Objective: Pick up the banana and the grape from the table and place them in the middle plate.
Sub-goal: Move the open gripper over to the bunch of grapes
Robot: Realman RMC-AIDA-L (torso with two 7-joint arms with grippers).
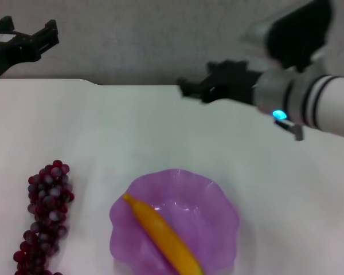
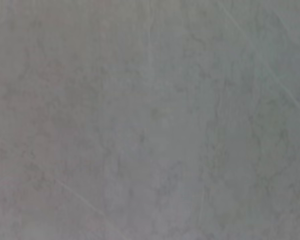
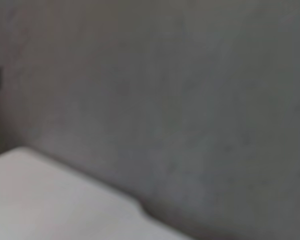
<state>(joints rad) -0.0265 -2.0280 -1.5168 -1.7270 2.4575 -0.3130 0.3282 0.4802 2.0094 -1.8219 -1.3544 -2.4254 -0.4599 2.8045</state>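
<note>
The left gripper [image 1: 37, 35] hangs at the far left with dark fingers spread, holding nothing. The right gripper [image 1: 189, 89] hovers above the worktop [image 1: 160, 126]; its fingers are open. The smooth banana [image 1: 163, 235] lies across the translucent, scalloped middle plate [image 1: 218, 200]. The knobbly grape [image 1: 46, 220] bunch rests left of it, cut off below.

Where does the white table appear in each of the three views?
Head view: the table fills the lower part, its notched far edge against the grey wall.
Left wrist view: not in it; only grey wall.
Right wrist view: one white corner low in the picture, wall behind.
Shared landmark: the grey wall.
</note>
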